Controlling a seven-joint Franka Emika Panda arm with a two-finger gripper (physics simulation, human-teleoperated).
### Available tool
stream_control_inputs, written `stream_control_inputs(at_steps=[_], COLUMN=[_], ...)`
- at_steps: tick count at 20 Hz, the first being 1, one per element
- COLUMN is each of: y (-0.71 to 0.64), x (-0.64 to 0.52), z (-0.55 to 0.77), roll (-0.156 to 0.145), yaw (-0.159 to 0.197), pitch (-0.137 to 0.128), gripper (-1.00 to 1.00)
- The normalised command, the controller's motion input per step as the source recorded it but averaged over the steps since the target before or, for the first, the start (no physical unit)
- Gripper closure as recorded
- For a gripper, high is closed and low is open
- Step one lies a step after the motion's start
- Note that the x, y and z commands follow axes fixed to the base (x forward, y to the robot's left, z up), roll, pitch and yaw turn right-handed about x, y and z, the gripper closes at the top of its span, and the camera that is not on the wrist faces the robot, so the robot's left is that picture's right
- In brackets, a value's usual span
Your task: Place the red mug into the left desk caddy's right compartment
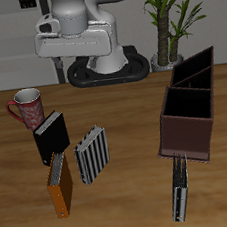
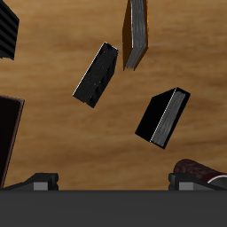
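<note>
The red mug (image 1: pixel 25 108) stands upright on the table toward the back, beside a small black book; only its edge shows in the wrist view (image 2: pixel 200 170). The left desk caddy (image 1: pixel 185 130), dark reddish-brown, stands across the table from the mug; one wall of it shows in the wrist view (image 2: pixel 8 133). Its open compartment (image 1: pixel 188 102) is empty. My gripper (image 2: pixel 113 182) is open and empty, its fingertips (image 2: pixel 41 180) wide apart. It hangs high above the table near the robot's base (image 1: pixel 77 41), well away from the mug and the caddy.
Another section of the caddy (image 1: pixel 197 68) stands right behind the front one. Between mug and caddy lie a small black book (image 1: pixel 50 139), a brown book (image 1: pixel 60 184) and a striped dark book (image 1: pixel 93 155). A dark slim object (image 1: pixel 179 188) lies before the caddy. A potted plant (image 1: pixel 166 18) stands at the back.
</note>
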Motion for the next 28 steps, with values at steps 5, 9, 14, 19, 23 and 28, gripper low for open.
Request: stream_control_inputs(at_steps=[5,9,14,19,23,28], y=[-0.44,-0.32,-0.41,-0.33,-0.32,-0.23], x=[-0.42,-0.32,-0.35,-0.26,-0.34,-0.20], z=[-0.23,-0.12,-0.09,-0.10,-0.14,-0.28], roll=[-0.027,-0.049,-0.045,-0.013,-0.049,-0.021], yaw=[-0.040,-0.030,-0.032,-0.012,-0.039,-0.036], pitch=[-0.015,-0.028,-0.042,-0.040,-0.054,-0.018], gripper=[-1.00,-1.00,-1.00,-1.00,-1.00,-1.00])
